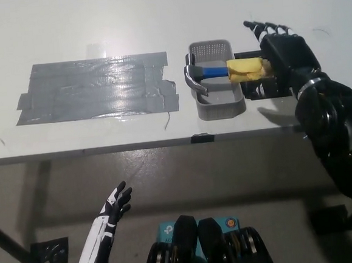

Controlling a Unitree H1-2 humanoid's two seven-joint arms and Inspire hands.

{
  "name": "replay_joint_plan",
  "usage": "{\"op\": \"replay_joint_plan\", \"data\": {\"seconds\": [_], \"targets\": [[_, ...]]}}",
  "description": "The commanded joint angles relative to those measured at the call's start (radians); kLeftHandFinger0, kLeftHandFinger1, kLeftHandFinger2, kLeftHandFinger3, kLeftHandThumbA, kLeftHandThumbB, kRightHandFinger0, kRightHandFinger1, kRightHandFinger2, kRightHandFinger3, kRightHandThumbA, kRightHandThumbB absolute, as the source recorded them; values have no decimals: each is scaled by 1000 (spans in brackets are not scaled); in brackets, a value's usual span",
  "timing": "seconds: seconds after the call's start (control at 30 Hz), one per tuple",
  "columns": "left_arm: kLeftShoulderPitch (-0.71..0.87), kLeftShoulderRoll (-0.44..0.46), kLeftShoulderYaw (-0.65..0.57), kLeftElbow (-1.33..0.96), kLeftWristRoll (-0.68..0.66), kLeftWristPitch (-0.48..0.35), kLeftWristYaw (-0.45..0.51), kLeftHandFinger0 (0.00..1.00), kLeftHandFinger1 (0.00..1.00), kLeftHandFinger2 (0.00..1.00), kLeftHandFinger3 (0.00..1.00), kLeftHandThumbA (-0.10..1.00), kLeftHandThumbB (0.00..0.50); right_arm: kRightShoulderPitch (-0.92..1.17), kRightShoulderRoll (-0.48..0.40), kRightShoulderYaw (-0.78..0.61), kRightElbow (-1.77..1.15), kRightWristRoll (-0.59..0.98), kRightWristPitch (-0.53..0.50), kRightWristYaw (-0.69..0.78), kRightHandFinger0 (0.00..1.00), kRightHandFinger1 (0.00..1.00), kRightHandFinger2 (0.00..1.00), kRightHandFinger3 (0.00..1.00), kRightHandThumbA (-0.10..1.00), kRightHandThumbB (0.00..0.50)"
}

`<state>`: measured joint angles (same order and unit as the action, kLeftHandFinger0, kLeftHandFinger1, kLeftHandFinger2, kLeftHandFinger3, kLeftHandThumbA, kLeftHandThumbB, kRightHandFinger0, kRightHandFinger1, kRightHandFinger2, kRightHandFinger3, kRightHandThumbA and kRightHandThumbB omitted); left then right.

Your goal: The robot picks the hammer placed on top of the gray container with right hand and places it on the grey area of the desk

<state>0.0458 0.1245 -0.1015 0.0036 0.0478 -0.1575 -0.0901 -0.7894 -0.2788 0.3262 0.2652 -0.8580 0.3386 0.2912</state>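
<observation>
The hammer (220,72) lies across the rim of the gray container (217,101), its metal head at the left, a blue neck, and a yellow padded handle reaching right. My black right hand (283,56) hovers open over the far end of that handle and hides it; I cannot tell whether it touches it. The grey taped area (93,88) covers the desk to the left of the container. My white left hand (113,208) rests open below the desk's front edge at the lower left.
A black mat (259,90) lies under the handle, right of the container. The white desk's front edge (104,150) runs across the middle of the view, with floor below it.
</observation>
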Motion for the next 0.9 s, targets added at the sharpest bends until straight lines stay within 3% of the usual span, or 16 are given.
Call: {"op": "replay_joint_plan", "data": {"seconds": [0.0, 0.33, 0.5, 0.87], "targets": [[-13, 12, 4, -9, -10, -48, -17, 1000, 1000, 1000, 1000, 1000, 115, -82, -20, 9, 38, -8, 10, -2, 1000, 1000, 1000, 1000, 1000, 481], [-17, 10, 8, 1, -6, -41, -18, 1000, 1000, 1000, 1000, 1000, 129, -134, -8, -4, 134, 44, -17, -31, 1000, 1000, 1000, 1000, 1000, 471], [-11, 9, 6, -3, 0, -46, -15, 1000, 1000, 1000, 1000, 1000, 103, -156, 5, 11, 181, 40, -25, -49, 1000, 1000, 1000, 1000, 1000, 459], [-18, 10, 7, 7, 8, -52, -13, 1000, 1000, 1000, 1000, 1000, 104, -181, 33, 26, 238, 46, -32, -73, 1000, 1000, 1000, 1000, 1000, 460]]}}
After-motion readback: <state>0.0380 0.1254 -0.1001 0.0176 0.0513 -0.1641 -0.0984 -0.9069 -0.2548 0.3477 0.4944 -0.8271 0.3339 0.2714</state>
